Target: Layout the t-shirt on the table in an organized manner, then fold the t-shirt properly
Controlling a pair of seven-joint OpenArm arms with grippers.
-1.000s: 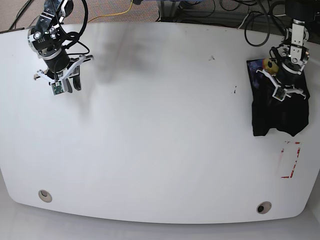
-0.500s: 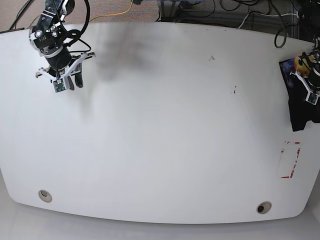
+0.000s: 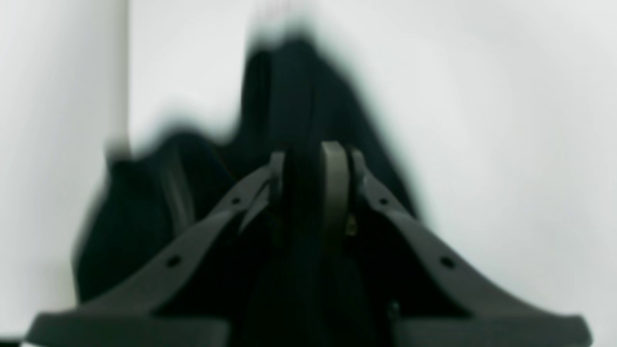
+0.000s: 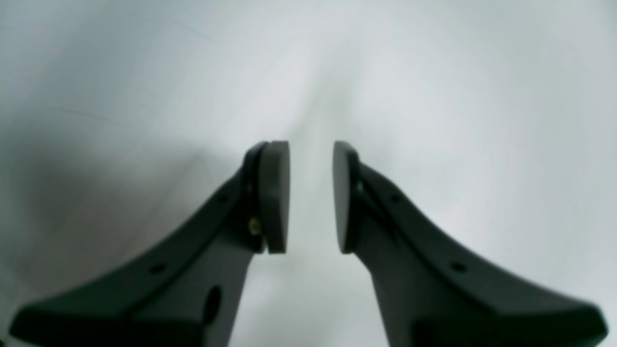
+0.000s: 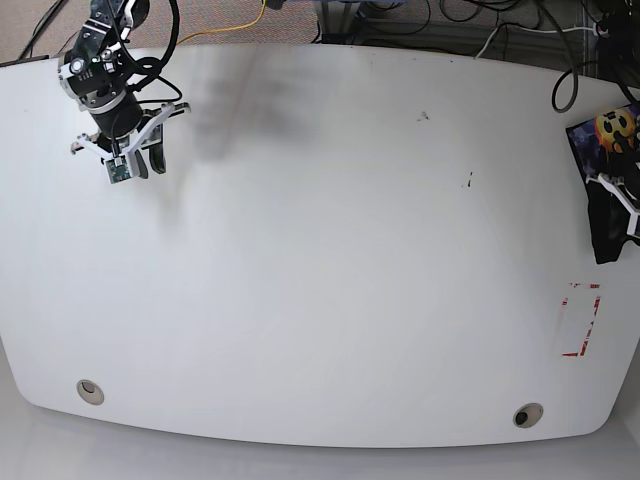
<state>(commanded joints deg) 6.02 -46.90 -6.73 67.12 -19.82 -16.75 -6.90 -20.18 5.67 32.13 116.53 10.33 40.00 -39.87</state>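
The t-shirt [image 5: 604,232] is a black bundle at the table's [image 5: 320,260] far right edge, largely cut off by the base view's border, with a yellow and purple print [image 5: 612,126] showing on its upper part. My left gripper [image 5: 628,200] sits on it at that edge. In the left wrist view, which is blurred, the left gripper [image 3: 311,193] is shut on black t-shirt [image 3: 299,96] cloth. My right gripper [image 5: 128,158] hovers over the table's far left corner. Its wrist view shows the right gripper [image 4: 311,197] open, nothing between the pads, bare white table [image 4: 434,96] beneath.
A red tape rectangle [image 5: 581,320] lies just below the shirt near the right edge. Two metal-ringed holes [image 5: 90,391] [image 5: 527,415] sit near the front edge. Small dark scuffs [image 5: 469,181] mark the middle right. Cables [image 5: 400,25] run beyond the far edge.
My left gripper has carried the t-shirt to the right, from inside the table's right side to its very edge, mostly out of the base view. The right gripper shifted slightly upward.
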